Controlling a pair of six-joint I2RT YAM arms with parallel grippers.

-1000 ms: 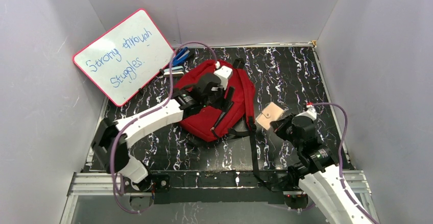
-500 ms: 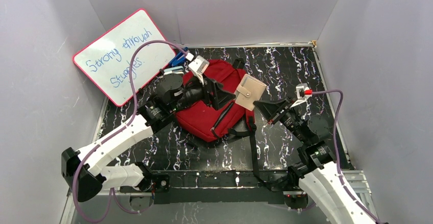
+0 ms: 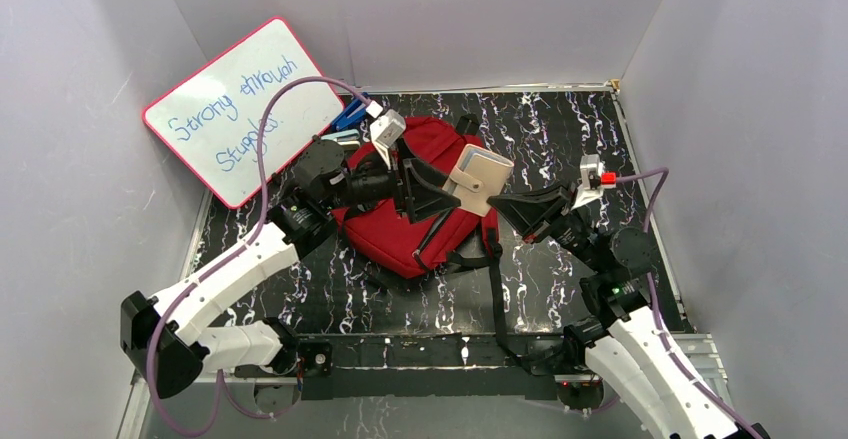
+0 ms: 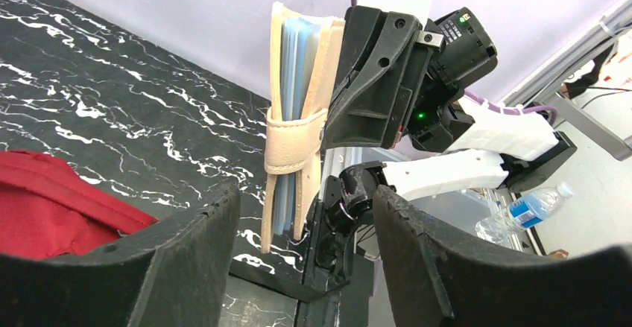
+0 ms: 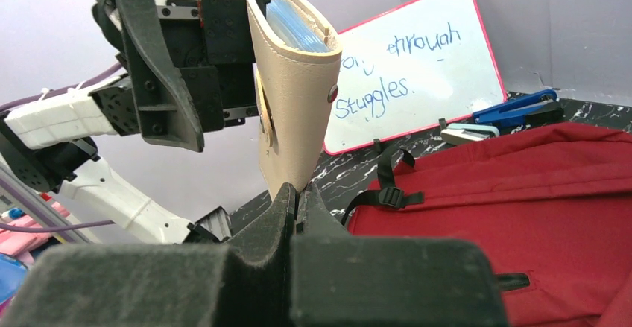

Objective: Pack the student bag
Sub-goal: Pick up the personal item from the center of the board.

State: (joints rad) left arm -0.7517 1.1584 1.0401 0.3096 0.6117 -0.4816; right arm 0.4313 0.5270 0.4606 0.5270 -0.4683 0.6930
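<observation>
The student bag [image 3: 400, 234] is a dark-red backpack lying flat mid-table; it also shows in the right wrist view [image 5: 536, 215] and the left wrist view [image 4: 52, 208]. My right gripper [image 3: 503, 202] [image 5: 296, 193] is shut on the lower corner of a beige wallet [image 3: 478, 181] [image 5: 294, 89] and holds it upright above the bag's right side. My left gripper [image 3: 440, 187] [image 4: 305, 191] is open and points at the wallet [image 4: 294, 141]. The wallet's edge hangs in the gap just ahead of the left fingertips, with no contact visible.
A whiteboard with a pink rim [image 3: 240, 109] leans at the back left. Blue and silver staplers [image 3: 350, 117] lie beside the bag's far left corner. A black strap [image 3: 497, 289] trails from the bag toward the front edge. Grey walls enclose three sides.
My right gripper carried the wallet up and left, from low at the right to above the bag. My left gripper lifted off the bag, opened and turned toward the wallet.
</observation>
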